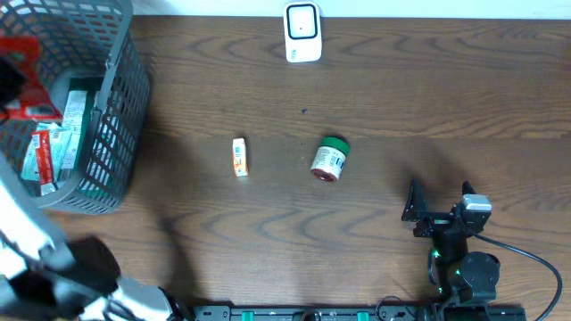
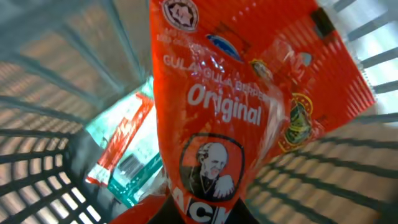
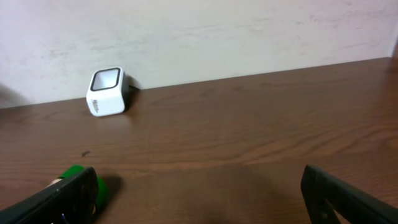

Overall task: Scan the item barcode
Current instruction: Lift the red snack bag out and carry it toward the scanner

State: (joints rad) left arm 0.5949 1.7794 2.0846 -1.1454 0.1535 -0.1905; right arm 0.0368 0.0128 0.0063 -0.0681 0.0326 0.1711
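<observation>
left claw (image 1: 7, 80) clamped tight, arm stretched far left; right claw (image 1: 440, 198) spread wide, wrist low

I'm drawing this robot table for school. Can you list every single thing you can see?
table: one, brown wood, under everything
basket: one, grey, left end of the table
red packet: one, orange-red with "Original" printed on it, inside the basket
other packets: several, teal and white, bottom of the basket
scanner: one, white, back edge of the table
small box: one, orange and white, middle of the table
jar: one, green lid, on its side, right of the small box
left gripper: one, black, in the basket, shut on the red packet
right gripper: one, black, front right, open, holding nothing
</observation>
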